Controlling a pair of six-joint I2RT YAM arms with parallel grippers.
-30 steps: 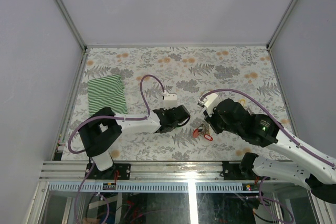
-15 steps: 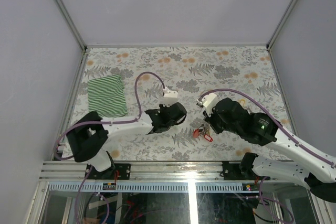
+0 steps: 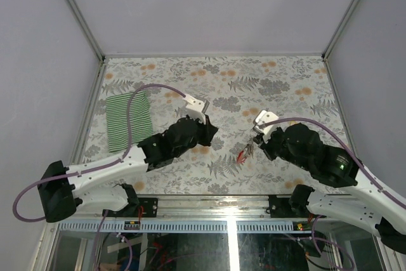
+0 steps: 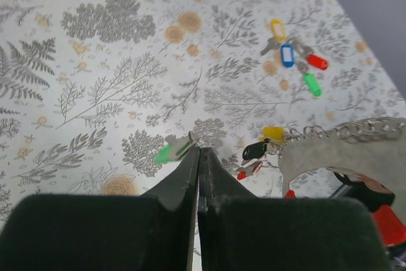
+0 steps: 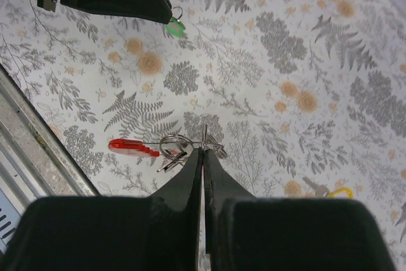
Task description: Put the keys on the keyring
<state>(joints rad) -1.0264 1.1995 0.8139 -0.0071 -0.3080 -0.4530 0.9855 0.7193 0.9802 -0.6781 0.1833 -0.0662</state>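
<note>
L pincer (image 4: 198,152) shut on green key (image 4: 171,152), R pincer (image 5: 203,152) shut on keyring (image 5: 133,147), tips near but apart, prob. to line key up for threading; other keys (image 4: 293,58) loose on table (image 3: 285,80).
</note>
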